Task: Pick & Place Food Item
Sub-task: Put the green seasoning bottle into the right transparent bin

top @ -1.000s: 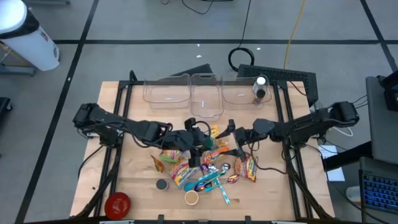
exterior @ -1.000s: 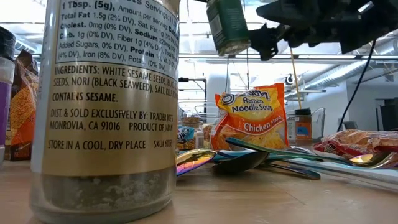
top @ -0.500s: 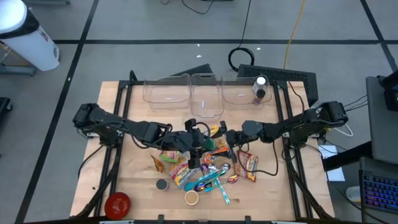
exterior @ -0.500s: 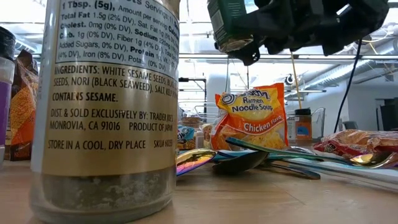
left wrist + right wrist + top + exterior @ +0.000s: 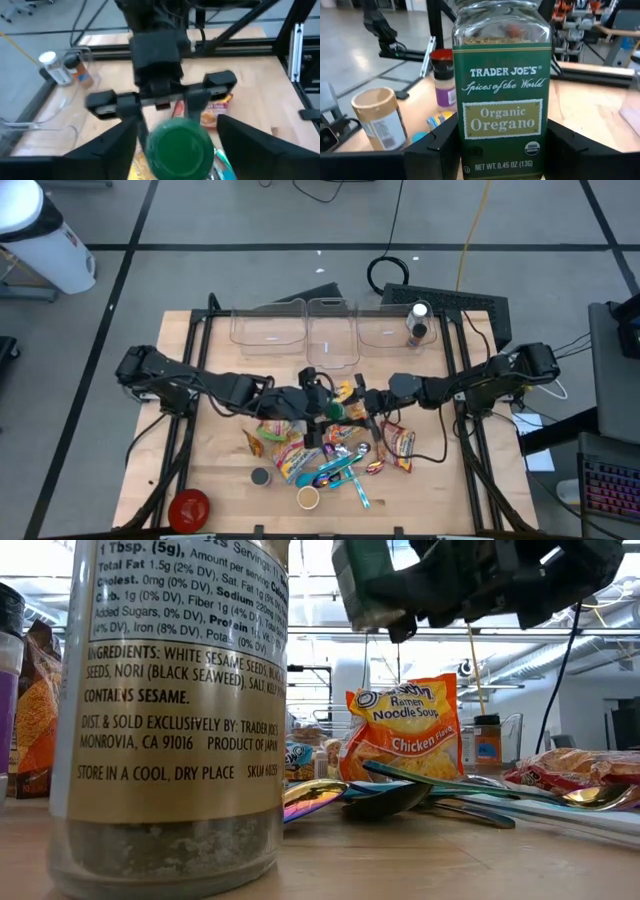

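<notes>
The oregano jar [image 5: 501,95] has a dark green label with cream lettering, a gold-framed panel and a green lid [image 5: 180,147]. The ramen packet [image 5: 404,732] is orange and yellow with a blue logo. The sesame jar [image 5: 180,690] carries a gold label with black print. The table [image 5: 215,460] is pale wood. A red lid [image 5: 189,507] lies at its corner.

oregano jar [image 5: 501,95]: clear glass, seemingly | lid [image 5: 181,150]: green plastic | table [image 5: 225,470]: pale wood
</notes>
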Controlling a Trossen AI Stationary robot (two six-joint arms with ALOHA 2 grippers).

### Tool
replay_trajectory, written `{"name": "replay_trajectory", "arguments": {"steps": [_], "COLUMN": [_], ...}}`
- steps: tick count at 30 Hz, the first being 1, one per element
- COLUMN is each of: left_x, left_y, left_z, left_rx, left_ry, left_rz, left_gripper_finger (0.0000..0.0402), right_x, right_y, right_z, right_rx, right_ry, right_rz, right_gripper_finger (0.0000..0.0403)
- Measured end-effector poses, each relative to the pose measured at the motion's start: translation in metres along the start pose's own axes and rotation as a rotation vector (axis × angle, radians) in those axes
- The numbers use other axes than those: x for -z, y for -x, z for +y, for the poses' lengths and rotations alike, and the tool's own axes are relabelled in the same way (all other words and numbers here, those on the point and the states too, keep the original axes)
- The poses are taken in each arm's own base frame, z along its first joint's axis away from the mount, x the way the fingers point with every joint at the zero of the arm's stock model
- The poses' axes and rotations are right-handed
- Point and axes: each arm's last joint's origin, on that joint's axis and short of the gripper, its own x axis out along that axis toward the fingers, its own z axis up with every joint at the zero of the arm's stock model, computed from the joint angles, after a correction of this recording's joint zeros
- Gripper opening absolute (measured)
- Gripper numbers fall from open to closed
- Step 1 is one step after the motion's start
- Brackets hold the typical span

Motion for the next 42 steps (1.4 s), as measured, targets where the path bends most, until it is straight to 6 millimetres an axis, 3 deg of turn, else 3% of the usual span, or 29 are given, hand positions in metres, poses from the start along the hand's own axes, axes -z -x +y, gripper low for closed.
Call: {"name": "replay_trajectory", "arguments": {"steps": [4, 7, 11, 15, 22, 28, 33, 42], "left_x": [-0.006, -0.001, 0.017, 0.045, 0.07, 0.102, 0.113, 0.097], "left_y": [0.017, 0.019, 0.01, 0.0, 0.02, 0.027, 0.005, -0.046], "left_z": [0.0, -0.005, -0.012, -0.013, 0.019, 0.05, 0.062, 0.049], "left_rx": [-0.002, -0.044, -0.092, -0.094, -0.035, 0.079, 0.067, 0.068], "left_ry": [-0.018, -0.049, -0.092, -0.165, -0.095, 0.021, 0.139, 0.03], "left_rz": [-0.044, -0.07, -0.157, -0.199, -0.356, -0.633, -0.688, -0.652], "left_gripper_finger": [0.0327, 0.0338, 0.0338, 0.0328, 0.0298, 0.0281, 0.0282, 0.0279], "right_x": [-0.009, -0.016, -0.029, -0.027, -0.024, -0.028, -0.023, -0.012], "right_y": [0.009, 0.02, 0.036, 0.05, 0.078, 0.087, 0.078, 0.057], "right_z": [0.0, -0.001, -0.001, 0.002, 0.004, 0.006, 0.004, 0.0], "right_rx": [0.004, 0.018, 0.05, 0.1, 0.225, 0.23, 0.233, 0.233], "right_ry": [0.0, -0.005, -0.004, 0.011, 0.022, 0.02, 0.016, 0.026], "right_rz": [0.011, 0.038, 0.035, 0.058, -0.003, -0.086, -0.132, -0.174], "right_gripper_finger": [0.0189, 0.0189, 0.0189, 0.0189, 0.0189, 0.0189, 0.0189, 0.0189]}}
